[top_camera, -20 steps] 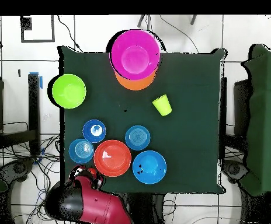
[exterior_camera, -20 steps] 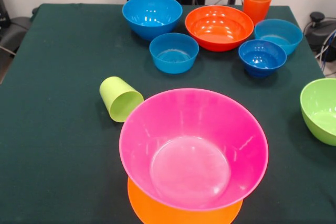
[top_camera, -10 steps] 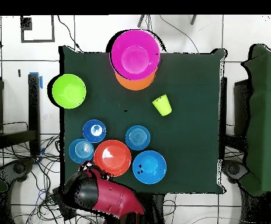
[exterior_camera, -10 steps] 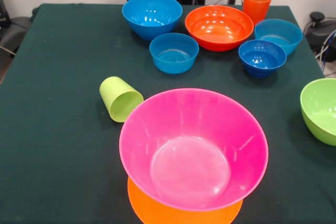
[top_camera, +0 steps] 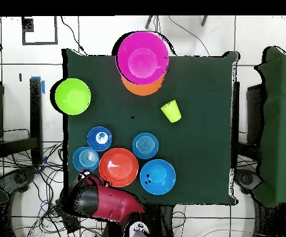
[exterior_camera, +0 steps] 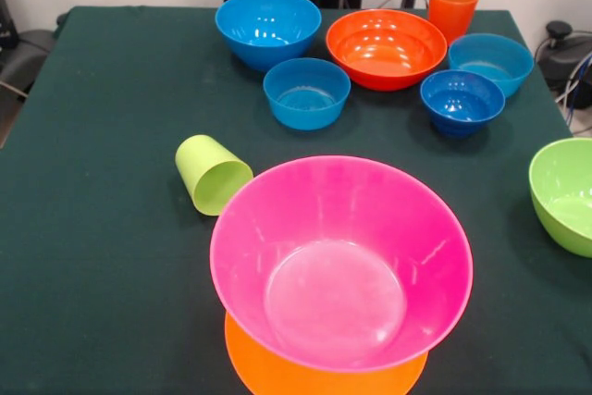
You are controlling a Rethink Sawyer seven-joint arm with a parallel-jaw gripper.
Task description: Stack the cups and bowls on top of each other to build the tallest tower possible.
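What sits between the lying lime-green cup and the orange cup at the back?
In the front view, a small blue bowl and the red-orange bowl lie between the lime-green cup and the orange cup.

Bright, even light falls from overhead. White glare sits inside the pink bowl (exterior_camera: 340, 265) and the red-orange bowl (exterior_camera: 386, 47) behind it; soft shadows hug the bowls on the dark tablecloth (exterior_camera: 102, 228). Everything looks sharp.

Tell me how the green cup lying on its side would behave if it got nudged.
The green cup lies on its side on the dark tablecloth, so a nudge would probably make it roll. Because it tapers, it would likely curve round, not run straight. It looks like thin smooth plastic, so probably light and a bit slippery to grip.
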